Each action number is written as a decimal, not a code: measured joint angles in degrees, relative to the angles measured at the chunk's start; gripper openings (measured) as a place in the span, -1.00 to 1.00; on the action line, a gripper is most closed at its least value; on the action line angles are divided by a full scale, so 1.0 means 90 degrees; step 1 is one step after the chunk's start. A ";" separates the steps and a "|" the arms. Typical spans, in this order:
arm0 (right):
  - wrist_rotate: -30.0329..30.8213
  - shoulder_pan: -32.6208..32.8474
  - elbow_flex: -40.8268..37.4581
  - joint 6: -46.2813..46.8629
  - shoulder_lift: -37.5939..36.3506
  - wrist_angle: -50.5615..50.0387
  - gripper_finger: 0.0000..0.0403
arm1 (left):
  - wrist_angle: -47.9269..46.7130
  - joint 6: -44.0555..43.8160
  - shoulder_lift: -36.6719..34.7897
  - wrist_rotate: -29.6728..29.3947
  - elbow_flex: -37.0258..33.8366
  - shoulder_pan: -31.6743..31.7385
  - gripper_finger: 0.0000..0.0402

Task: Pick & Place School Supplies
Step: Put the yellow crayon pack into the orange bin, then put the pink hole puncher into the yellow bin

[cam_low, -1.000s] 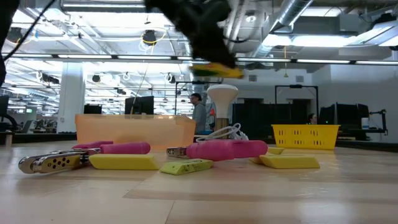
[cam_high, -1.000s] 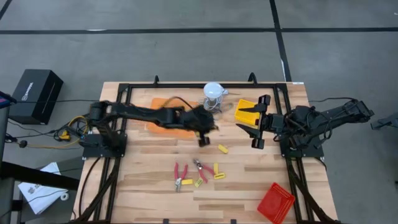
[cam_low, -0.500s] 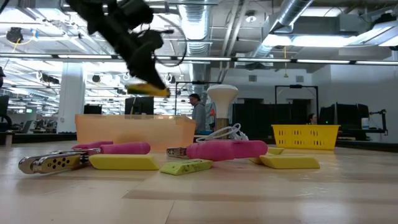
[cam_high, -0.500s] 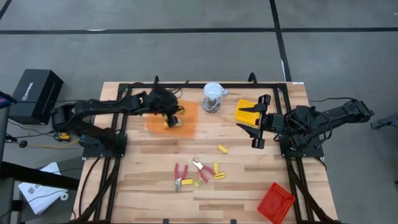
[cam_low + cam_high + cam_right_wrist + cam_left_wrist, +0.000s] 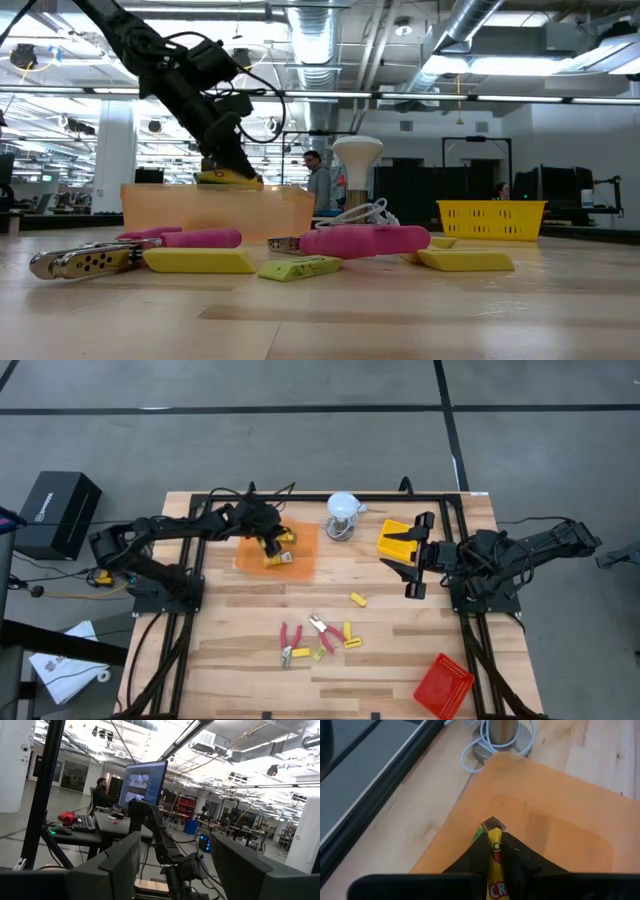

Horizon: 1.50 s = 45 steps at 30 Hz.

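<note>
A yellow packet (image 5: 494, 862) is gripped between the fingers of the left hand (image 5: 277, 544), which hangs over the orange tray (image 5: 303, 556) at the far left of the surface (image 5: 400, 640). In the left wrist view the packet is pinched narrowly on its flat sides, its tip pointing down into the tray; in the low view it sits about level with the tray's rim. At least one yellow item (image 5: 272, 560) is seen lying in the tray below.

The step in hand is judged to be the release. It is done well if the packet is brought a little lower, inside the rim and over a bare part of the tray floor, before the fingers are parted — a drop from rim height could bounce it off the wall or onto the item below. The fingers should be parted slowly and the hand raised straight up, so the packet is not dragged out.

The right hand (image 5: 413, 556) is held wide and empty beside the yellow tray (image 5: 392, 531). The remaining supplies — red-handled tools (image 5: 291, 637) and small yellow pieces (image 5: 357, 598) — lie loose near the middle of the surface, well apart from the orange tray.
</note>
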 joint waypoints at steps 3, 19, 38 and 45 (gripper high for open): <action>0.0001 0.0000 0.0000 0.0000 0.0000 -0.0014 0.13 | 0.0106 -0.0006 -0.0002 0.0000 0.0000 0.0014 -0.69; 0.0004 0.0000 0.0000 0.0001 0.0000 -0.0073 0.13 | 0.0290 -0.0231 -0.0087 0.0005 0.0005 -0.0034 -0.10; 0.0007 0.0001 0.0000 0.1317 0.0022 -0.1595 0.13 | 0.0942 -0.1163 -0.0087 -0.0981 0.0005 -0.3609 -0.33; 0.0012 0.0002 -0.0002 0.2223 0.0518 -0.2438 0.13 | 0.0941 -0.1748 -0.0087 -0.2474 0.0005 -0.5058 -0.30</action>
